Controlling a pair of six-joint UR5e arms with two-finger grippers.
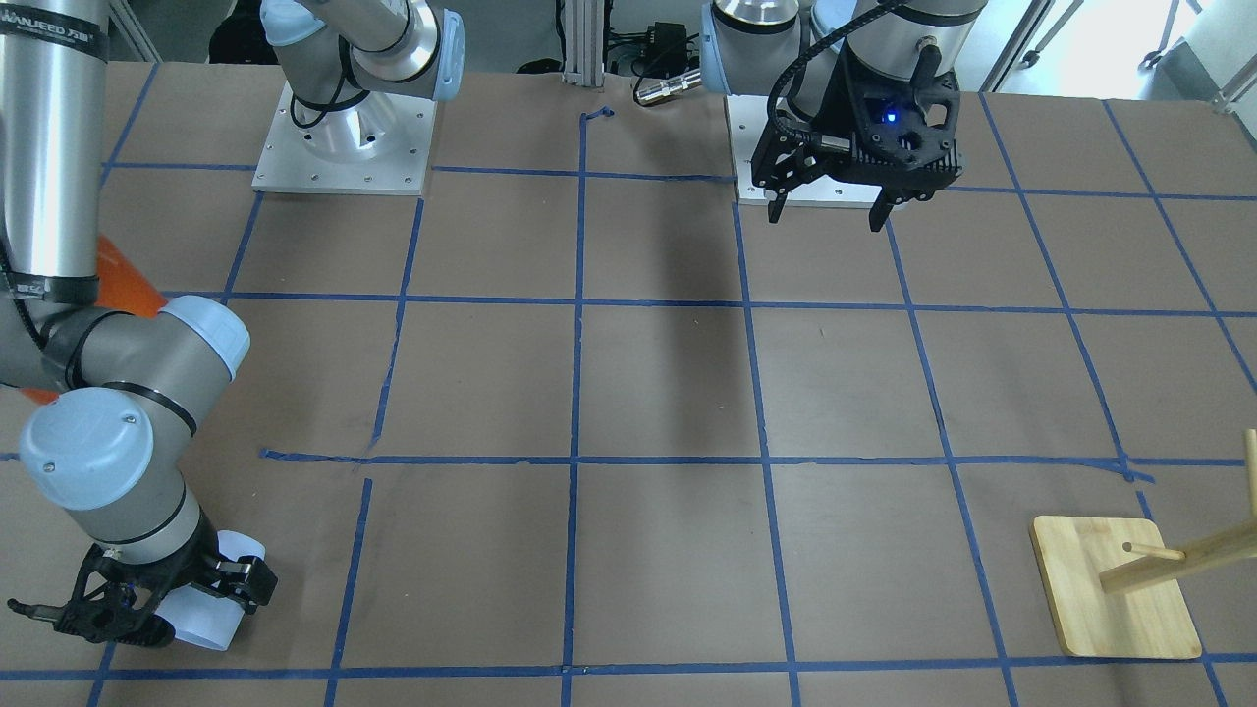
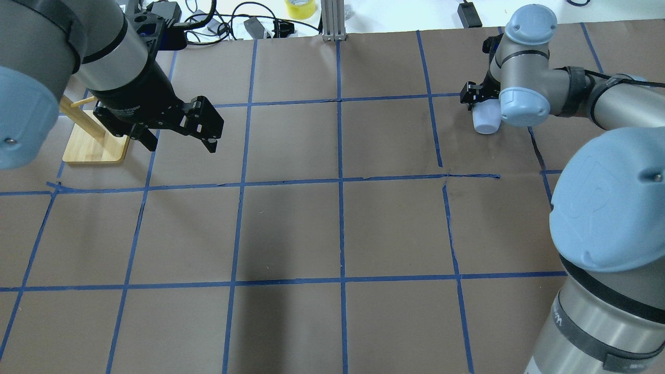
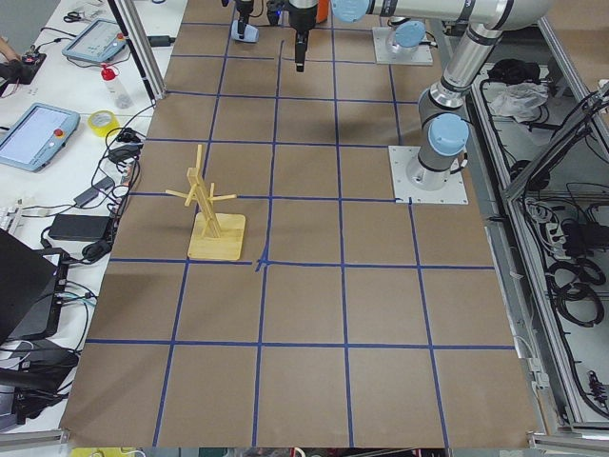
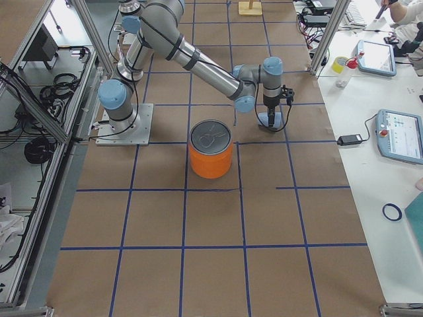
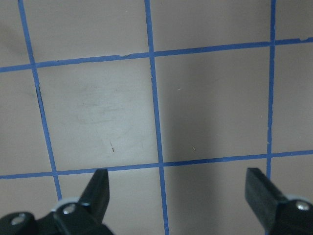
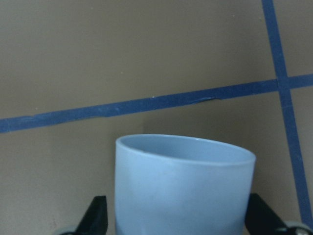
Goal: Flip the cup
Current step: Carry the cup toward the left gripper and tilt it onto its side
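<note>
The right hand [image 6: 177, 209] sits low at the tabletop's [image 1: 668, 393] far right, its fingers spread around the cup [image 1: 211, 614], perhaps not gripping it. The left hand [image 1: 827, 216] hovers with its fingers apart.

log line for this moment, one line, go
phase: pre-grasp | right claw: open, straddling cup | left claw: open, empty

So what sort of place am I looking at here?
Most likely a robotics lab or test cell: a left arm and right arm bolted to a table gridded with blue tape, a teach pendant on a side bench, and aluminium framing.
</note>
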